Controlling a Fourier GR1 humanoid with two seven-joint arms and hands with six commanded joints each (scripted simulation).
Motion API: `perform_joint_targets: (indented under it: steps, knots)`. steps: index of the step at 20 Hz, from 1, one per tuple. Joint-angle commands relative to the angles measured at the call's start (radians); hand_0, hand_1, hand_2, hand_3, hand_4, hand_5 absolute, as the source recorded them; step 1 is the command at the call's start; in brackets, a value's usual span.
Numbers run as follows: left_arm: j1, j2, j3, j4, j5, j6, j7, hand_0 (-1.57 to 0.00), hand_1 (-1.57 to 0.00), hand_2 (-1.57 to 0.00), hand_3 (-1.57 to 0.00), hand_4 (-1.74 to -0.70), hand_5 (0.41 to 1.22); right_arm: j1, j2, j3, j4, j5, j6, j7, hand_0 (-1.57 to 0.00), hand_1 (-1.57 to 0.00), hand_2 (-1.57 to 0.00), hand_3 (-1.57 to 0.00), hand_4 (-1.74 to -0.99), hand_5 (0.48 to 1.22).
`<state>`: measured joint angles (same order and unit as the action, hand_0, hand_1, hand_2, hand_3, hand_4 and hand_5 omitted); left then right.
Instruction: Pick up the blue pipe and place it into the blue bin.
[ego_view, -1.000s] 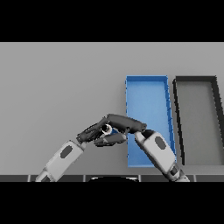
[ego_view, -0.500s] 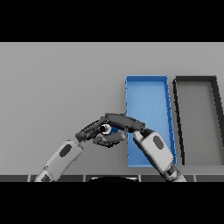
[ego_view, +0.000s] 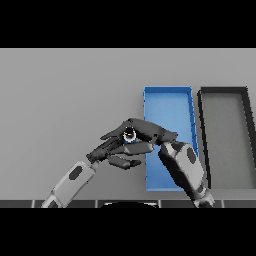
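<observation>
Nearest the viewer, the robot's two white and grey arms rise from the lower edge of the grey counter (ego_view: 65, 100) and converge just left of the blue bin (ego_view: 167, 102). The left arm enters from the lower left and slants up and to the right; its dark left hand (ego_view: 107, 150) reaches toward the meeting point with fingers extended and slightly bent, the thumb lying below them, so that the hand reads as relaxed rather than clenched, its fingertips close to the pipe. The right arm enters from the lower right, its forearm lying across the near part of the bin, and its dark right hand (ego_view: 150, 131) stretches leftward past the bin's left wall. The fingers and thumb of this hand close round the blue pipe (ego_view: 130, 136), of which only a small round end with a pale ring and a blue rim shows between them. The pipe thus sits in the right hand's grasp above the counter, just left of the bin and outside it. Beyond the hands, the blue bin extends away from the viewer as a long rectangular tray. To its right, just beside it and parallel, lies a black bin (ego_view: 225, 92) of similar shape.
</observation>
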<state>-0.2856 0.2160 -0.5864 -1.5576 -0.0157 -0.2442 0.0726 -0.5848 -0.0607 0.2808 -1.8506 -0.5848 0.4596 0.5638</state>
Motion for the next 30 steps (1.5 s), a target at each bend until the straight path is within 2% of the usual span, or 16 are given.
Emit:
perform_joint_targets:
  steps: [1,2,3,5,6,9,11,13,15,17,19,23,26,28,29,30]
  knots:
    - [-0.001,0.002,0.002,0.000,0.002,-0.001,0.008,0.00,0.00,0.00,0.00,-0.92,0.507,-0.028,-0.008,-0.019,-0.002,-0.046,-0.034,0.036,-1.57,-1.57,-1.57,-1.57,-1.659,1.221]
    - [-0.002,-0.007,-0.001,0.008,0.003,-0.002,0.008,0.00,0.00,0.00,0.00,-0.92,0.504,-0.080,-0.054,-0.024,0.006,-0.109,-0.106,0.043,-1.57,-1.57,-1.57,-1.57,-1.675,1.194]
    - [0.004,-0.006,-0.005,0.001,0.005,-0.006,0.006,0.00,0.00,0.00,0.00,-0.92,0.503,-0.130,-0.076,-0.043,0.014,-0.164,-0.156,0.040,-1.57,-1.57,-1.57,-1.57,-1.689,1.171]
    - [0.015,-0.006,-0.015,-0.005,-0.002,-0.004,0.004,0.00,0.00,0.00,0.00,-0.92,0.503,-0.246,-0.110,-0.110,0.034,-0.252,-0.217,0.021,-1.57,-1.57,-1.57,-1.57,-1.707,1.141]
    - [0.018,0.004,-0.008,-0.018,0.004,-0.005,0.006,0.00,0.00,0.00,0.00,-0.92,0.503,-0.292,-0.145,-0.144,0.053,-0.258,-0.214,0.004,-1.57,-1.57,-1.57,-1.57,-1.714,1.134]
    - [0.014,0.011,-0.009,-0.025,0.001,-0.008,-0.017,0.00,0.00,0.00,0.00,-0.91,0.499,-0.390,-0.198,-0.213,0.120,-0.235,-0.271,-0.026,-1.57,-1.57,-1.57,-1.57,-1.727,1.113]
    - [0.020,0.012,-0.005,-0.031,0.008,-0.009,-0.008,0.00,0.00,0.00,0.00,-0.91,0.492,-0.456,-0.245,-0.254,0.197,-0.178,-0.312,-0.037,-1.57,-1.57,-1.57,-1.57,-1.732,1.117]
    - [0.018,0.017,0.001,-0.035,0.019,-0.015,-0.015,0.00,0.00,0.00,0.00,-0.91,0.491,-0.463,-0.272,-0.291,0.287,-0.137,-0.335,-0.036,-1.57,-1.57,-1.57,-1.57,-1.735,1.131]
    - [0.023,0.024,0.005,-0.036,0.024,-0.019,-0.014,0.00,0.00,0.00,0.00,-0.91,0.487,-0.430,-0.312,-0.310,0.366,-0.075,-0.310,-0.036,-1.57,-1.57,-1.57,-1.57,-1.737,1.135]
    - [0.022,0.019,0.006,-0.024,0.022,-0.016,0.001,0.00,0.00,0.00,0.00,-0.91,0.489,-0.384,-0.317,-0.333,0.422,-0.048,-0.319,-0.027,-1.57,-1.57,-1.57,-1.57,-1.739,1.124]
    - [0.017,0.020,0.008,-0.024,0.024,-0.018,-0.004,0.00,0.00,0.00,0.00,-0.90,0.489,-0.296,-0.317,-0.338,0.430,-0.019,-0.327,-0.019,-1.57,-1.57,-1.57,-1.57,-1.740,1.117]
    - [0.021,0.026,0.016,-0.014,0.026,-0.018,0.002,0.00,0.00,0.00,0.00,-0.89,0.474,-0.146,-0.297,-0.315,0.402,0.036,-0.365,0.046,-1.57,-1.57,-1.57,-1.57,-1.740,1.120]
    - [0.022,0.021,0.014,-0.030,0.036,-0.020,-0.005,0.00,0.00,0.00,0.00,-0.89,0.466,-0.053,-0.326,-0.251,0.425,0.015,-0.432,0.046,-1.57,-1.57,-1.57,-1.57,-1.741,1.120]
    - [0.036,0.026,0.004,-0.028,0.016,-0.014,-0.022,0.00,0.00,0.00,0.00,-0.88,0.463,0.010,-0.379,-0.175,0.432,-0.028,-0.473,0.046,-1.57,-1.57,-1.57,-1.57,-1.741,1.122]
    - [0.034,0.017,0.002,-0.036,0.020,-0.011,-0.009,0.00,0.00,0.00,0.00,-0.88,0.463,0.025,-0.420,-0.134,0.447,-0.066,-0.489,0.046,-1.57,-1.57,-1.57,-1.57,-1.694,1.124]
    - [0.019,0.008,0.009,-0.020,0.019,-0.003,0.017,0.00,0.00,0.00,0.00,-0.88,0.464,0.047,-0.427,-0.105,0.454,-0.079,-0.487,0.046,-1.57,-1.57,-1.57,-1.57,-1.655,1.124]
